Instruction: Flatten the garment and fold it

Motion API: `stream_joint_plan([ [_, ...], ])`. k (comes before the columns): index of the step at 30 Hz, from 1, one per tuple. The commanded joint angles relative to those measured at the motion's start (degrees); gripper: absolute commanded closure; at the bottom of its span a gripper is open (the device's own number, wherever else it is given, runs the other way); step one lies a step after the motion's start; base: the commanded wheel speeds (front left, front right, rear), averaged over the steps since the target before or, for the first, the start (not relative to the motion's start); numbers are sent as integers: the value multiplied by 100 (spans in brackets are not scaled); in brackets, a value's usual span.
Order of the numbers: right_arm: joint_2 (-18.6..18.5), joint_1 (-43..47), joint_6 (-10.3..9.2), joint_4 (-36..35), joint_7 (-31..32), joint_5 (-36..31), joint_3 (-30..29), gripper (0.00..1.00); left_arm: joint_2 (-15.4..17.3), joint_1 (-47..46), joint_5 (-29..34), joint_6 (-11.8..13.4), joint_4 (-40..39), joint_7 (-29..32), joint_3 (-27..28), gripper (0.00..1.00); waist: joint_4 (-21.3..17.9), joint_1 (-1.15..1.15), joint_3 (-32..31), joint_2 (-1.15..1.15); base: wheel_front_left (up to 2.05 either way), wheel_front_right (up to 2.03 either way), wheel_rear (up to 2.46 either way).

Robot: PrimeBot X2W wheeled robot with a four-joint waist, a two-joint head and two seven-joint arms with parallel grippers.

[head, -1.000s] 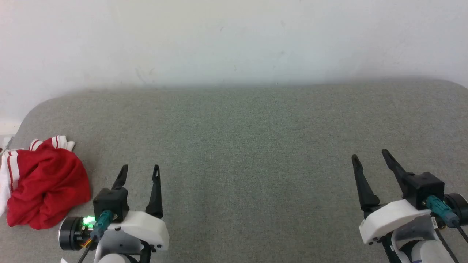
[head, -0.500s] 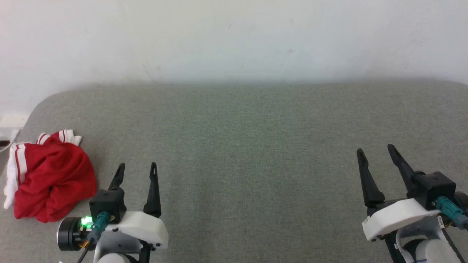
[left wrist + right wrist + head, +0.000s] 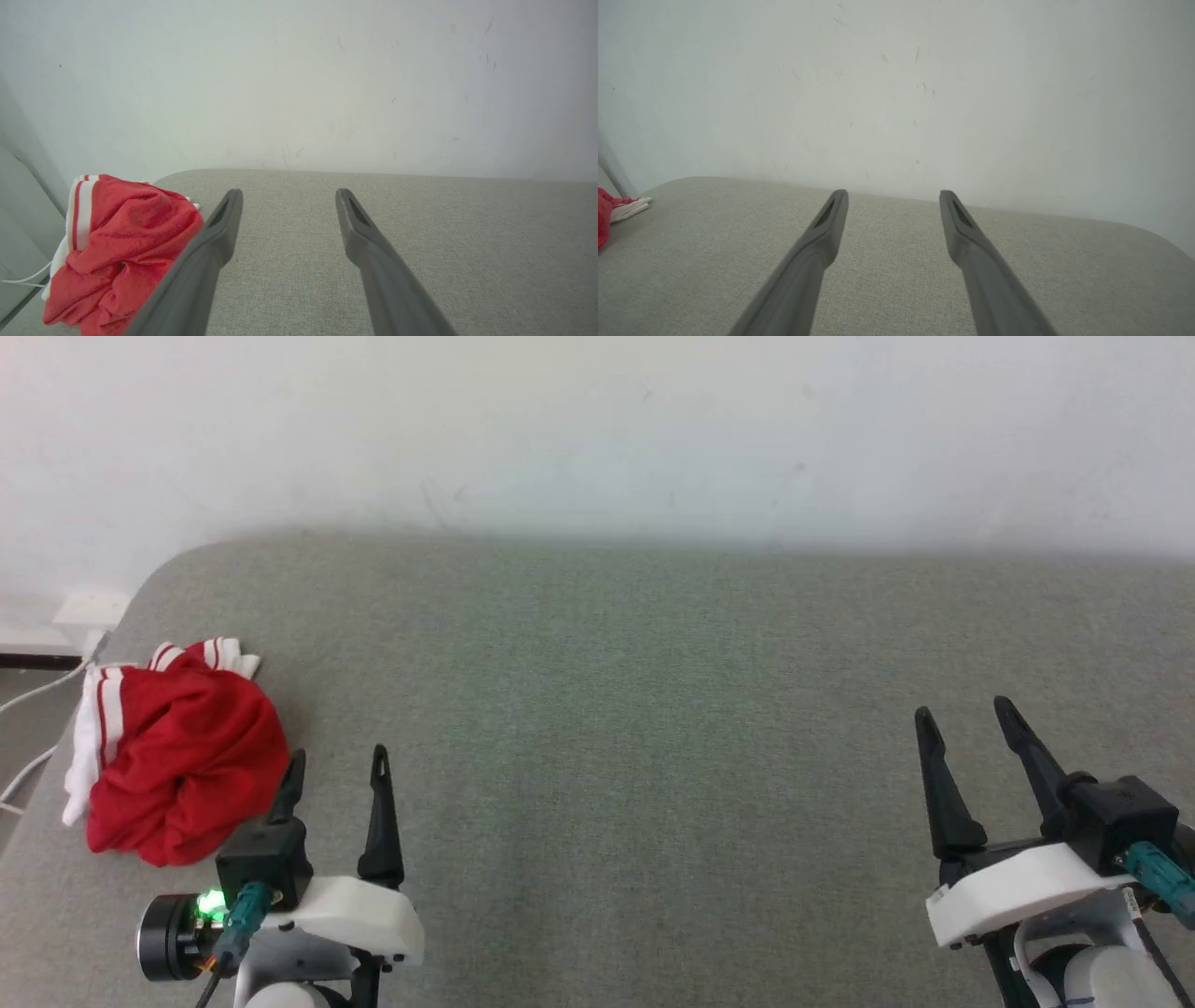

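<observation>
1. While the garment point(image 3: 182, 761) lies crumpled in a heap at the left end of the grey surface point(image 3: 635, 709), I am gripping nothing.
2. My left gripper point(image 3: 337, 754) hovers over that surface's near-left part, fingers spread.
3. My right gripper point(image 3: 963, 707) hangs over its near-right part, fingers spread too.

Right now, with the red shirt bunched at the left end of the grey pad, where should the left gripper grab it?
Probably the striped trim at the far top of the garment, coming down from above with the open left gripper. It is a clear free edge; the rest is a rounded red crumple.
</observation>
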Motion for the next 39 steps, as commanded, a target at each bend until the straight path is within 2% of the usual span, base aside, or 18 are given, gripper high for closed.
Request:
stream_joint_plan([
  [1,9,35,-1,-50,-67,63,7,0,-1,-101,-42,47,-37,-56,20,0,94,0,10,0,0,0,0],
  [39,18,131,-3,-191,-521,310,55,0,-4,-71,-305,482,-87,-512,223,0,1857,0,123,0,0,0,0],
])
